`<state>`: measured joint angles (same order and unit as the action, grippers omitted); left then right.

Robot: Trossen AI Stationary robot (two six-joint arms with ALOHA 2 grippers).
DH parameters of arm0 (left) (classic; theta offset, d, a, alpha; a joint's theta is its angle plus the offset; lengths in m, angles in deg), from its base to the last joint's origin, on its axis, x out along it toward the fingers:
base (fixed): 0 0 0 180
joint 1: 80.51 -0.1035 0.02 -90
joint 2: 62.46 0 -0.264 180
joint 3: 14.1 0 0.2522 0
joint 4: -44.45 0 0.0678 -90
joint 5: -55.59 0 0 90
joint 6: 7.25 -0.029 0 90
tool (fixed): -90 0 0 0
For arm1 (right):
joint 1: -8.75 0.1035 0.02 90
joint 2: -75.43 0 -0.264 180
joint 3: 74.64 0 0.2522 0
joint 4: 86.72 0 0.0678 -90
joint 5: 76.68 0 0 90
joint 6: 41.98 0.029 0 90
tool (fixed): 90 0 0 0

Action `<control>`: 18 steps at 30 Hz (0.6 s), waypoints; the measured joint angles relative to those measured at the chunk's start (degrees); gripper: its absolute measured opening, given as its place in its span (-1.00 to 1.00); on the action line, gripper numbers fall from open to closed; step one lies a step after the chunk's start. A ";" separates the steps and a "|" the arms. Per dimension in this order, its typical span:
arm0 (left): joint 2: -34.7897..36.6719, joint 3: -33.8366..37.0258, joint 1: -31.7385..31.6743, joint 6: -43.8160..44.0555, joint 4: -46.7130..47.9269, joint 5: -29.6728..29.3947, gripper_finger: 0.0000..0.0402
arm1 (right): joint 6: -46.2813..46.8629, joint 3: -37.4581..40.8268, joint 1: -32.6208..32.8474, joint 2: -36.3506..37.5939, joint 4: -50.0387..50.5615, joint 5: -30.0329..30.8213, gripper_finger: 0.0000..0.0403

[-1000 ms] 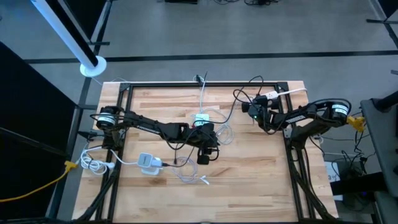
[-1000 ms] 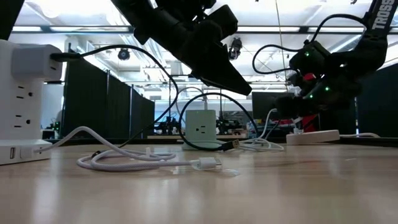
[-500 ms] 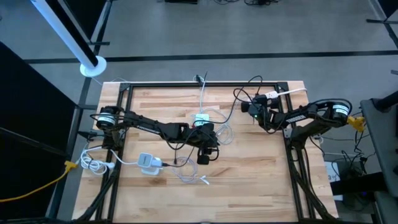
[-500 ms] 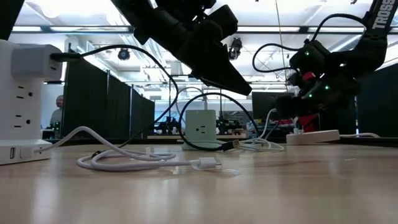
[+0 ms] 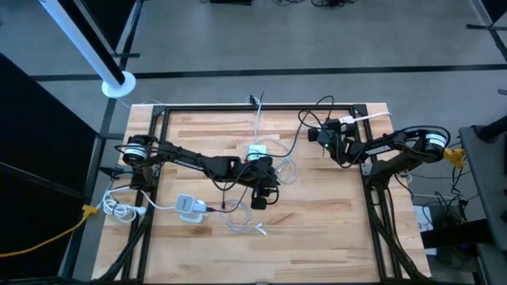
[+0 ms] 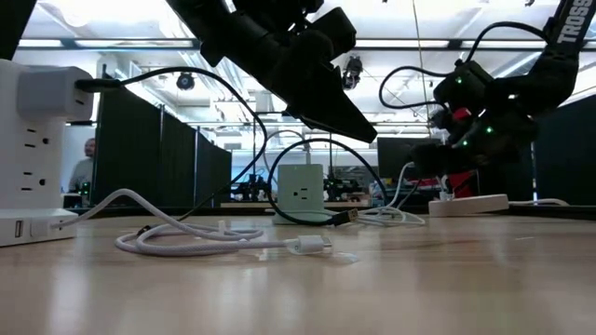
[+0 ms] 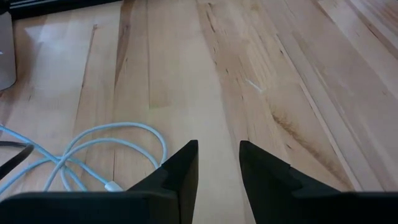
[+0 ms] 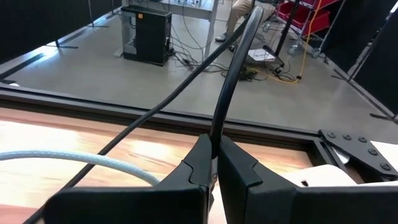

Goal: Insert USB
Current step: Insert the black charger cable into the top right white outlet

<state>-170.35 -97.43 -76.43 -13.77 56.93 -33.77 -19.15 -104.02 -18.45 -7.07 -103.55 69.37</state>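
Your right gripper is drifting slightly toward the table's far edge, clenching the black cable near the white power strip. Your left gripper is hovering parted and empty at mid-table. Pulling that slack cable sideways is risking it slipping out
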 joint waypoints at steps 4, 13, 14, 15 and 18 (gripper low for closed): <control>0.00 0.01 0.00 0.00 0.00 0.00 -0.48 | 0.00 0.00 0.02 0.00 -0.34 -1.18 -1.00; -0.02 0.01 0.02 0.00 -0.02 0.00 -0.48 | -0.69 0.01 -1.09 -0.41 -0.44 -1.88 -1.00; -0.02 0.01 0.02 0.00 -0.02 0.00 -0.48 | -0.75 0.02 -1.23 -0.84 -0.48 -1.53 -1.00; -0.02 0.01 0.02 0.00 -0.02 0.00 -0.48 | -0.82 0.03 -1.37 -1.27 -0.52 -1.18 -1.00; -0.02 0.01 0.01 0.00 -0.02 -0.01 -0.48 | -0.89 0.09 -1.78 -2.61 -0.52 -0.31 -1.00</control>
<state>-170.37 -97.42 -76.42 -13.77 56.91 -33.78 -20.04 -103.93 -20.24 -9.67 -104.07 69.06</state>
